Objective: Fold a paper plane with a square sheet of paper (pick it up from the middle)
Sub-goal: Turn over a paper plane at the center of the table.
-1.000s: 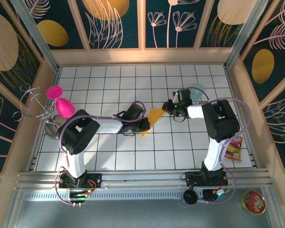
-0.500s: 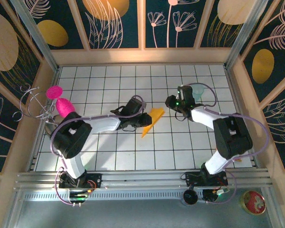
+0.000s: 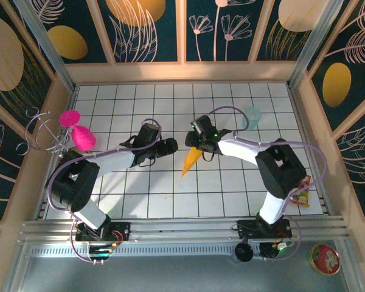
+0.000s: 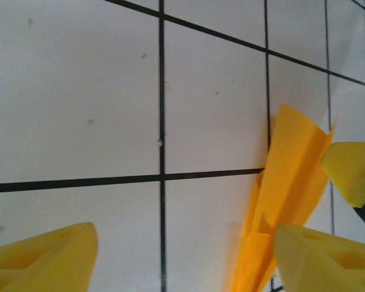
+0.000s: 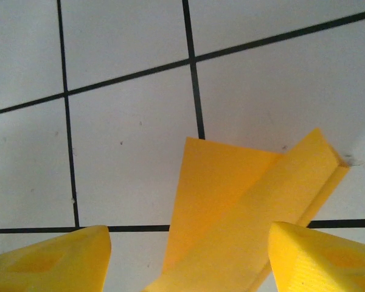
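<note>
The left tool (image 4: 185, 246) stands wide open with nothing between its yellow fingers (image 4: 42, 258). The paper plane (image 4: 289, 194), a folded orange-yellow dart with a raised centre crease, lies on the white gridded desk (image 4: 79, 91) just ahead of its right-hand finger, off its centre line. The right tool (image 5: 188, 246) is also spread wide and grips nothing. The plane's broad end lies between and ahead of its fingers, nearer the right-hand one, whose tip overlaps the paper's edge. From above, the two tools face each other across that broad end, and the plane's narrow tip points towards the arm bases.
</note>
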